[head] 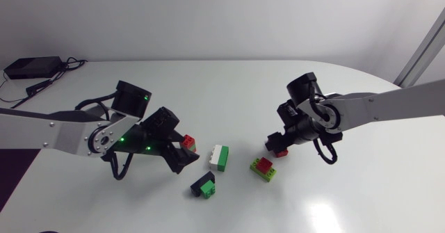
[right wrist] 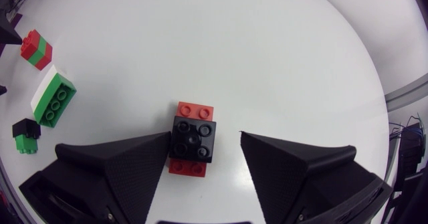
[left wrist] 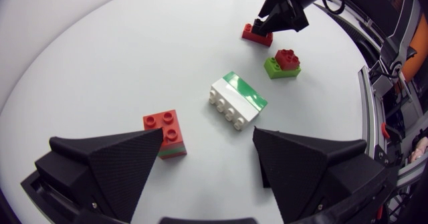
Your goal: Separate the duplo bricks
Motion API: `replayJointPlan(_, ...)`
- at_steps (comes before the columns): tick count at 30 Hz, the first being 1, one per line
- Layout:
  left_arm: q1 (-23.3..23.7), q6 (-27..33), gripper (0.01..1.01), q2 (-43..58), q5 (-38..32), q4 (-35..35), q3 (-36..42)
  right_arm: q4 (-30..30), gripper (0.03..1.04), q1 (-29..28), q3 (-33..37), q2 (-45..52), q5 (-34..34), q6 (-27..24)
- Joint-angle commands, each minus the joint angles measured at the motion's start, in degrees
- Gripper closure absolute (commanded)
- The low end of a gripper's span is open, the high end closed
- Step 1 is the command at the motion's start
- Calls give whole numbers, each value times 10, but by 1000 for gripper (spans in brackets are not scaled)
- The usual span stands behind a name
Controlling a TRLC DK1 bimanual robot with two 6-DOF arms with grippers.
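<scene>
A black brick stacked on a red brick (right wrist: pixel 193 140) lies between the fingers of my right gripper (right wrist: pixel 204 140). The gripper is open: one finger is at the black brick's side and a gap remains at the other. In the head view this gripper (head: pixel 278 146) hangs right of centre over the stack (head: pixel 281 152). My left gripper (left wrist: pixel 207 140) is open and low over the table. A red-on-green brick (left wrist: pixel 166 132) lies by one of its fingers, and a white-and-green brick (left wrist: pixel 238 101) just ahead of it.
A small red brick on a lime brick (head: pixel 263 167) sits between the two grippers. A black-on-green brick (head: pixel 204 186) lies nearer the front edge. A black box with cables (head: pixel 31 67) rests at the table's (head: pixel 229 87) far left corner.
</scene>
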Motion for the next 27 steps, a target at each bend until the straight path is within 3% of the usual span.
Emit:
replayJointPlan(1,-4,11,95,-15,3,-7,12,-10,452,-4,14,11,-3,13)
replayJointPlan(7,-8,11,85,-15,3,-8,14,-11,625,-6,20,20,-21,13)
replayJointPlan(14,-14,11,70,-15,3,-9,20,-18,623,-18,25,27,-39,12)
replayJointPlan(18,-16,11,69,-13,4,-9,21,-19,559,-23,24,31,-44,12)
replayJointPlan(27,-16,12,69,-10,4,-8,20,-20,561,-25,21,32,-44,12)
